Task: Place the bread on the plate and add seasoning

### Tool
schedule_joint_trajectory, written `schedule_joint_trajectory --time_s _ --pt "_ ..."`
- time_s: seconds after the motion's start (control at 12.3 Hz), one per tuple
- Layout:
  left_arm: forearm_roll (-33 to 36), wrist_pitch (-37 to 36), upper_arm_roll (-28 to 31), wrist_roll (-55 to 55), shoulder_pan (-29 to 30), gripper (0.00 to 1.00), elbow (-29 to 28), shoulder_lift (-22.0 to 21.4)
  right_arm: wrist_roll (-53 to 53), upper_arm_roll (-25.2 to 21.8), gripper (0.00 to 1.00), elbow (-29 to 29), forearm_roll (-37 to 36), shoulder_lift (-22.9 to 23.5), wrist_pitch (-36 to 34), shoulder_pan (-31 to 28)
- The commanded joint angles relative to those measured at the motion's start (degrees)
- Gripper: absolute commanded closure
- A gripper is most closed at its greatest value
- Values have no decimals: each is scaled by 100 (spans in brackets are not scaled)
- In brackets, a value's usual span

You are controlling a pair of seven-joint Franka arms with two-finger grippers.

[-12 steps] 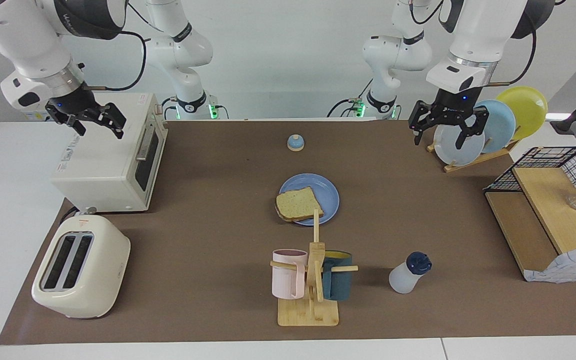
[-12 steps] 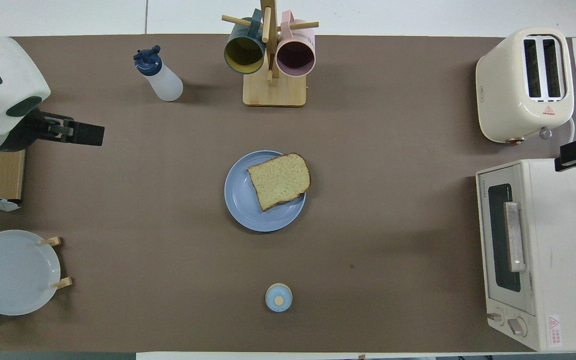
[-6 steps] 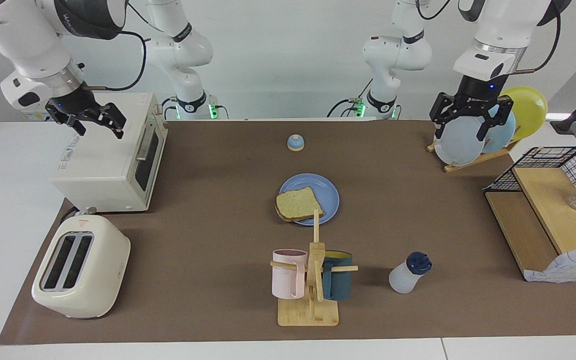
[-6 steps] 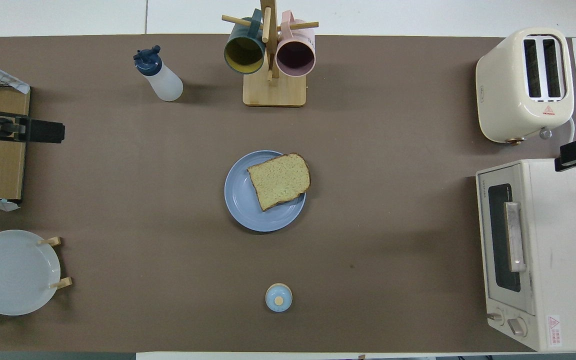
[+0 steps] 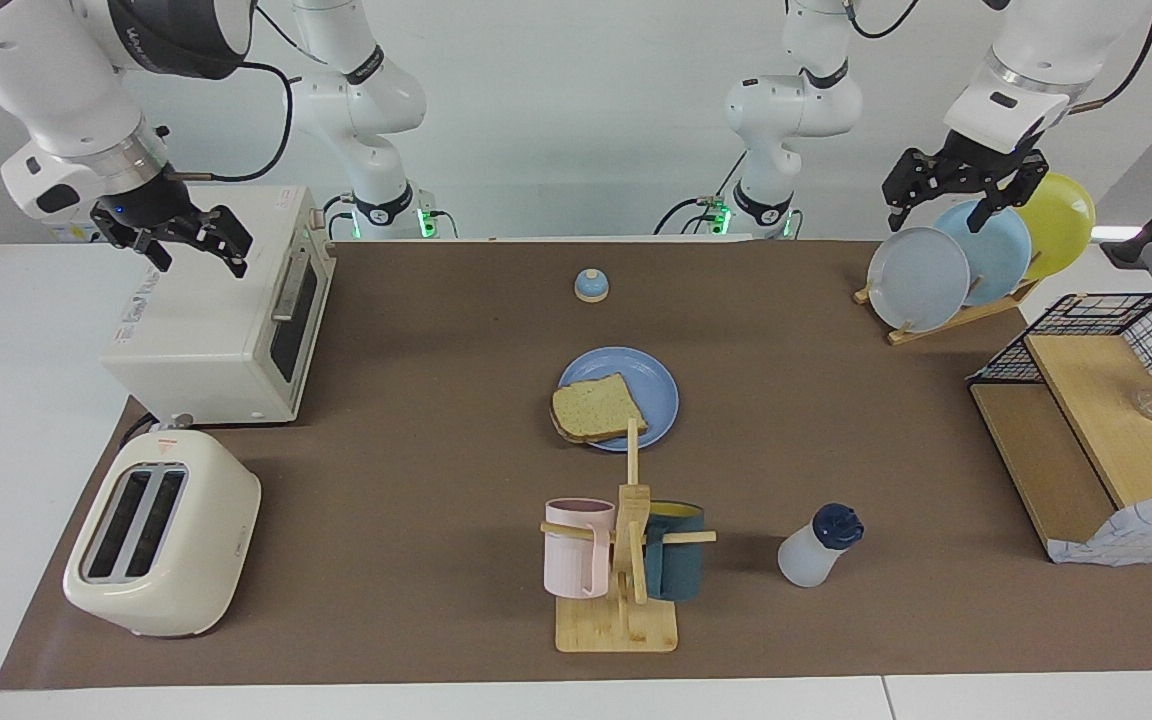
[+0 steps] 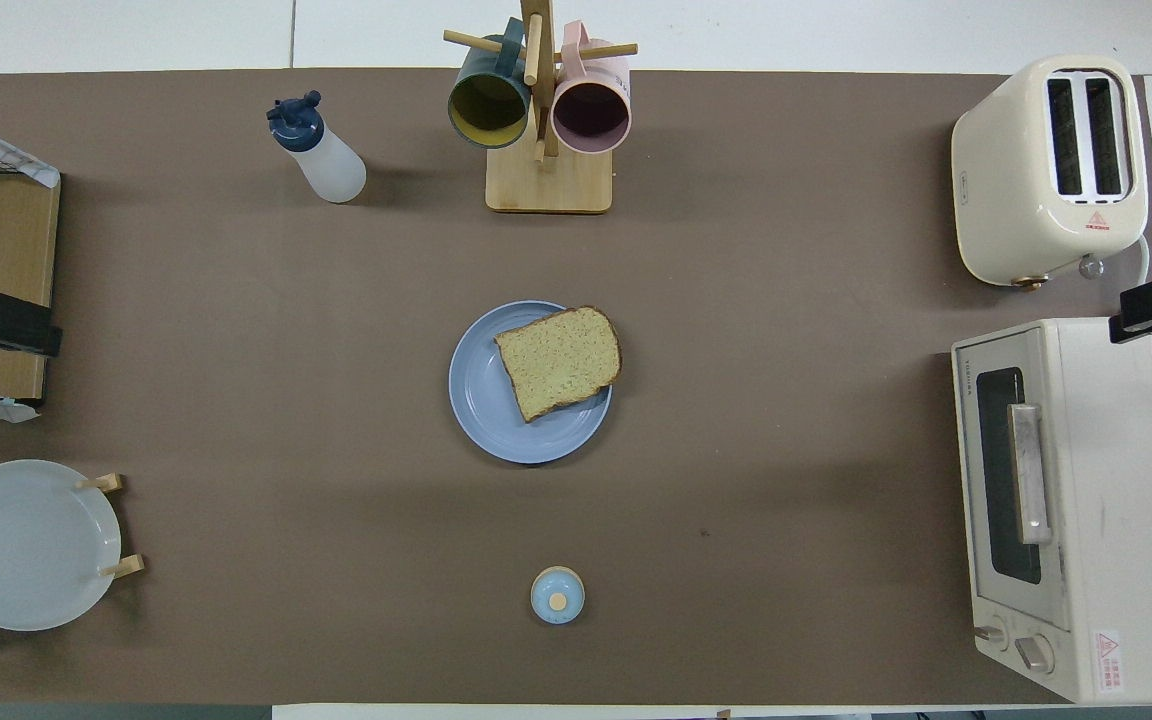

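The bread (image 5: pixel 596 408) lies on the periwinkle plate (image 5: pixel 654 383) at the table's middle, one edge overhanging the rim toward the right arm's end. In the overhead view the bread (image 6: pixel 558 362) covers part of the plate (image 6: pixel 494 420). The seasoning bottle (image 5: pixel 814 552) stands farther from the robots, beside the mug tree toward the left arm's end; the overhead view shows it too (image 6: pixel 321 155). My left gripper (image 5: pixel 939 205) is open and empty, raised over the plate rack. My right gripper (image 5: pixel 198 252) is open and empty, waiting over the toaster oven.
A mug tree (image 5: pixel 626 600) with two mugs stands just farther out than the plate. A toaster (image 5: pixel 161 535) and toaster oven (image 5: pixel 216 320) fill the right arm's end. A plate rack (image 5: pixel 921 280) and a wire-and-wood shelf (image 5: pixel 1096 430) fill the left arm's end. A blue-domed knob (image 5: pixel 591 286) sits nearer the robots.
My left gripper has risen and drawn back toward the left arm's end, from beside the plate rack to above it. The right arm, bread, plate and bottle have not moved.
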Motion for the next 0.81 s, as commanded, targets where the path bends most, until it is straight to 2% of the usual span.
schedule_joint_trajectory --time_s 0.0,0.08,0.24,0.4,0.49,0.73 --pt "-123 888 -86 88 159 0 -1011 -419 -95 46 0 -139 -23 -118 49 -75" --pt "-123 1215 -69 88 150 0 -1295 -491 -95 46 0 -139 -23 -118 49 -75" --pt "-114 1175 -42 79 124 0 -1202 -317 -95 46 0 -139 -23 -119 49 -75" --pt "-114 326 -42 79 124 0 -328 148 -95 46 0 -139 -23 -118 49 -75" --pt "-114 139 -42 79 115 0 -87 254 -95 46 0 -139 -23 -118 49 -75" --pt "-114 312 -42 18 63 0 -208 168 -95 46 0 -139 -23 -118 40 -75"
